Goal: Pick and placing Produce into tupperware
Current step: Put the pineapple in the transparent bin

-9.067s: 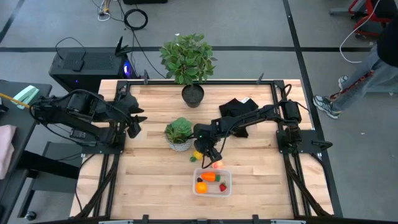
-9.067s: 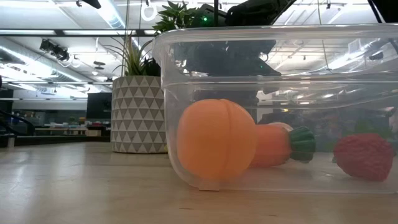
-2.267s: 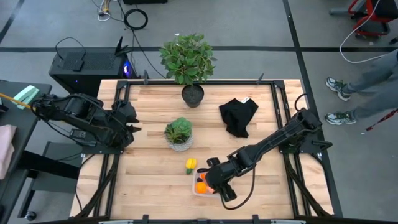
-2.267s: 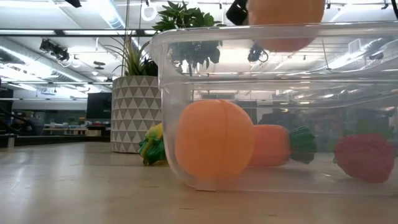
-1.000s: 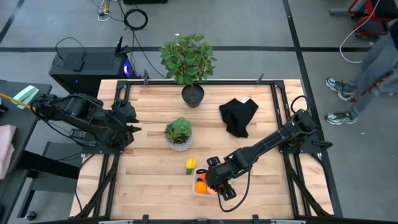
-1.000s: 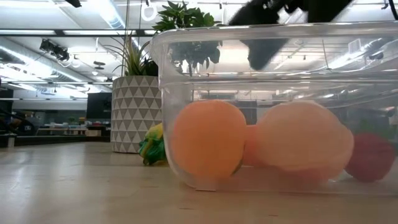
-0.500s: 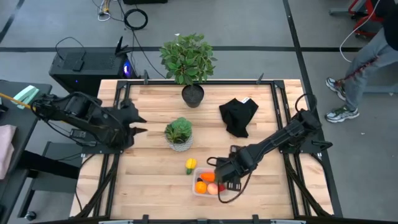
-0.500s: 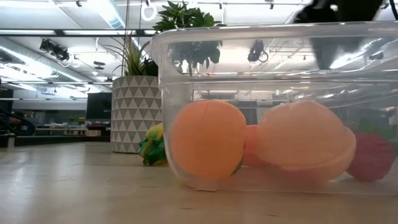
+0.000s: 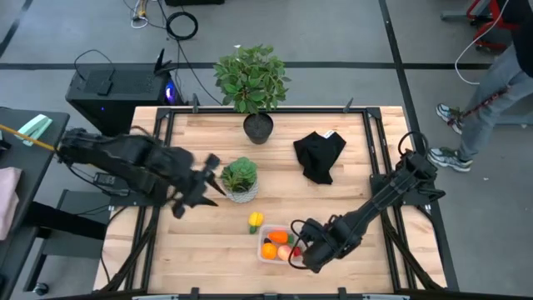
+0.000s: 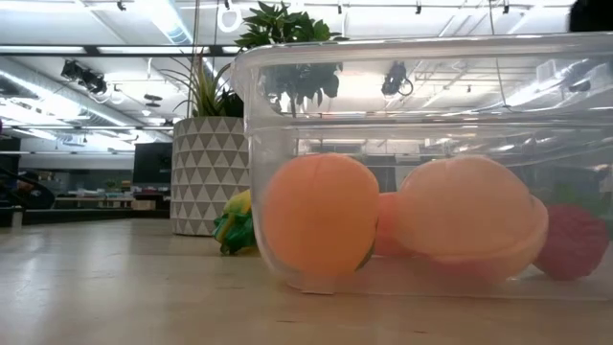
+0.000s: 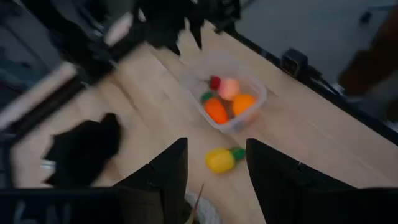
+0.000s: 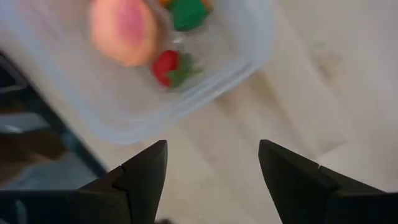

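Note:
The clear tupperware [image 9: 283,243] stands near the table's near edge. In it lie an orange ball [image 10: 321,225], a carrot [image 11: 216,110], a peach-coloured piece [image 12: 123,30] and a red strawberry [image 12: 171,67]. The yellow piece [image 9: 255,221] lies on the wood just left of the tupperware [image 11: 227,99]. My right gripper [image 9: 300,250] is open, right beside the tupperware's right side [image 12: 211,180]. My left gripper [image 9: 215,177] is open above the table, left of the succulent [image 11: 217,180], touching nothing.
A leafy succulent in a white patterned pot [image 9: 240,179] stands mid-table, close to my left gripper. A black pot with a tall plant [image 9: 256,125] sits at the far edge. A black cloth [image 9: 319,154] lies right of centre. A person's legs [image 9: 491,83] pass beyond the table's right side.
My right gripper has drawn back from over the tupperware toward the table's right and near edge. My left arm has swung out from the left edge toward the succulent and the middle of the table. The peach-coloured piece has stayed lying in the tupperware.

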Available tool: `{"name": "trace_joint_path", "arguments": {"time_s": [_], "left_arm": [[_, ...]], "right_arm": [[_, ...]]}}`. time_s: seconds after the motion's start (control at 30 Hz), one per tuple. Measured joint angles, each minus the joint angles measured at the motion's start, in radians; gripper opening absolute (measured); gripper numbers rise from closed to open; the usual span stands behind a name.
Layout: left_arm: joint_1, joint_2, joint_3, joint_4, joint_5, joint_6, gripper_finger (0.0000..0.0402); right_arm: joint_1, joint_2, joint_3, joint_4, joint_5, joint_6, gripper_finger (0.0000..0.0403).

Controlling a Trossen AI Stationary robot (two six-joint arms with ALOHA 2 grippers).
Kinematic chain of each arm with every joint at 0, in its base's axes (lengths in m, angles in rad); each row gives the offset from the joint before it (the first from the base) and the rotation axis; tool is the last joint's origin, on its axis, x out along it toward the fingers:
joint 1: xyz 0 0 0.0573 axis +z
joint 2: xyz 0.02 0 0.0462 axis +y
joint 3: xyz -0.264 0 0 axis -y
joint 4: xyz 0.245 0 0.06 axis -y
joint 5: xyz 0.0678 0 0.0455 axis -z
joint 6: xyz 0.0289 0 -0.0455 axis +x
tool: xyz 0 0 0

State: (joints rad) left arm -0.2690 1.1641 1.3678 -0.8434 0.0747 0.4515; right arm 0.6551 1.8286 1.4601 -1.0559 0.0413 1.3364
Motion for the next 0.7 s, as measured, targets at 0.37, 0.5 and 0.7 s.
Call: {"name": "trace_joint_path", "arguments": {"time_s": [0.37, 0.5, 0.7], "left_arm": [[0.006, 0.286, 0.064, -0.051, 0.063, 0.206, 0.0169], [0.002, 0.394, 0.169, -0.098, 0.035, 0.298, 0.0169], [0.02, 0.605, 0.384, -0.248, -0.013, 0.354, 0.0169]], "right_arm": [[0.074, 0.0, 0.0, 0.086, 0.09, 0.136, 0.0257], [0.09, 0.0, 0.0, 0.086, 0.127, 0.133, 0.0257], [0.118, 0.0, 0.0, 0.088, 0.142, 0.095, 0.0258]]}}
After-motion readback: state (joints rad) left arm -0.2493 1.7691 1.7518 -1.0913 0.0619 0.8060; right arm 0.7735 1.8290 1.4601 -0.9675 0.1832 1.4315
